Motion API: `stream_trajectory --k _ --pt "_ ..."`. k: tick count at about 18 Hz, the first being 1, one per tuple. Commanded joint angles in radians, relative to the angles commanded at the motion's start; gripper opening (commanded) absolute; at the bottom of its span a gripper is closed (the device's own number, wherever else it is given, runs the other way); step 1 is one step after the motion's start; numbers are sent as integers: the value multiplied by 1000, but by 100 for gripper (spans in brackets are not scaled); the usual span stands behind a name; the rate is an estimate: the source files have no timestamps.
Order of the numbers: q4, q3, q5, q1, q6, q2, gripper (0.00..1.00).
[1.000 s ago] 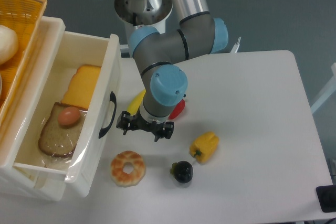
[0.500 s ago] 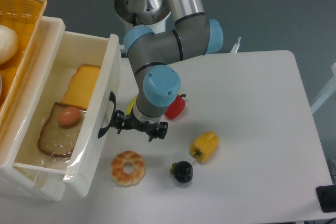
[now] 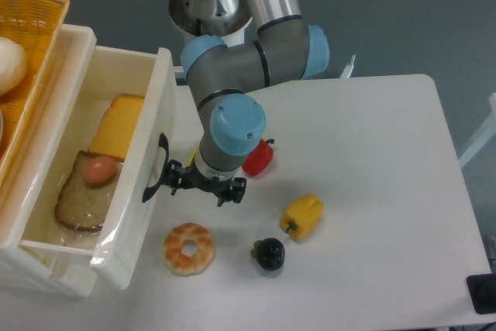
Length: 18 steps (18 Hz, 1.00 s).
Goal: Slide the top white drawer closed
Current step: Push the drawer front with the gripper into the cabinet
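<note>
The top white drawer [image 3: 147, 145] stands pulled out at the left, its flat front facing right with a curved black handle [image 3: 157, 168]. Inside lie a yellow cheese slice [image 3: 118, 125], a slice of bread [image 3: 81, 199] and a brown egg [image 3: 99, 170]. My gripper [image 3: 203, 185] hangs low over the table just right of the drawer front, its left side touching or nearly touching the handle. Its jaws stand wide open.
An orange wicker basket [image 3: 31, 29] sits on top of the cabinet at the far left. On the table lie a donut [image 3: 188, 248], a dark fruit [image 3: 269, 253], a yellow pepper [image 3: 302, 217], a red pepper [image 3: 260, 159] and a yellow item partly under the arm.
The gripper has moved slightly left, up against the drawer front. The drawer front has shifted slightly left, inward.
</note>
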Motion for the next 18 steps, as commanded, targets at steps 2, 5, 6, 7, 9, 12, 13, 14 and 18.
stream_trajectory --k 2,5,6,7,9,12,13,14,18 --pt "0 -3 0 -8 0 6 100" --pt "-5 -3 -2 -9 2 12 100" --pt "-8 -3 -3 -11 2 14 100" --pt "-9 -3 -3 -17 2 14 100" --pt "-9 -3 -6 -23 0 14 100" --pt "-18 -5 -6 -35 2 26 100" --pt "-23 -6 -6 -37 2 29 100" --pt "-23 -8 -8 -38 0 29 100" --pt "-26 -6 -23 -54 0 40 100"
